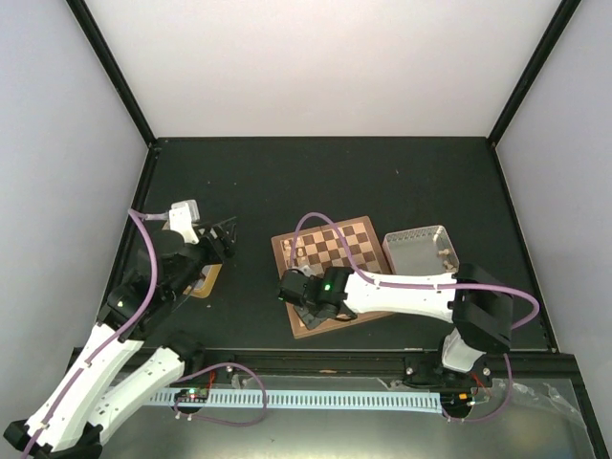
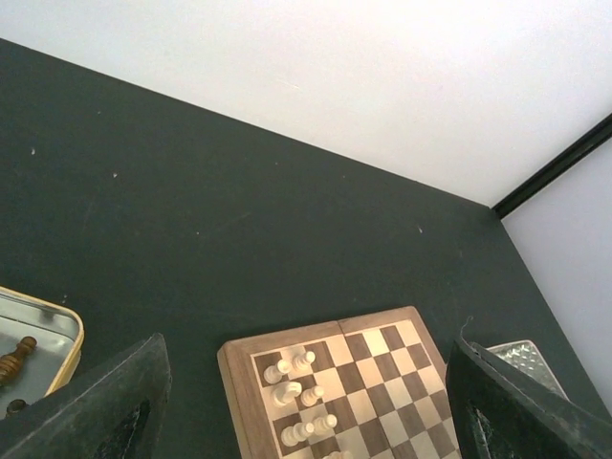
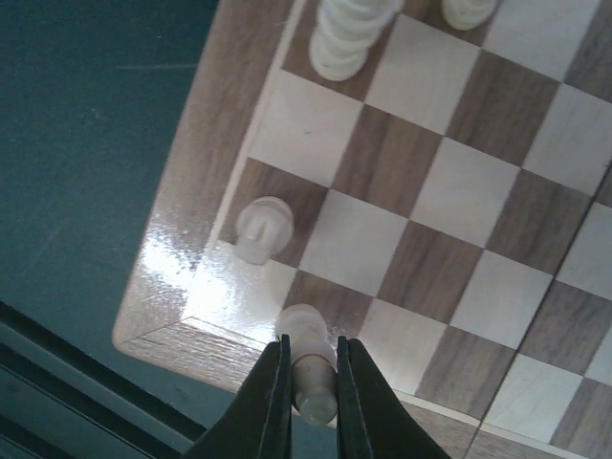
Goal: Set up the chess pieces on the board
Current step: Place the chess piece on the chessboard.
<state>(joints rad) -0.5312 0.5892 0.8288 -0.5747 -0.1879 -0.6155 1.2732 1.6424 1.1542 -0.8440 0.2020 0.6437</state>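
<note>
- Black tabletop between white walls; the square wooden chessboard with brown and tan checks [image 1: 356, 239] lies at its middle.
- My right gripper [image 3: 311, 375] is clamped on a small pale wooden chess piece [image 3: 306, 335] over the board's corner squares.
- I should lower it straight, centre it on its square, and release only when the base sits flat. Then I rise without touching the neighbouring pale pawn [image 3: 263, 228].
- My left gripper [image 2: 306, 402] hangs with jaws wide apart and nothing between them, beside the gold tin [image 2: 59, 330].
- I can read no writing or brand anywhere.
</note>
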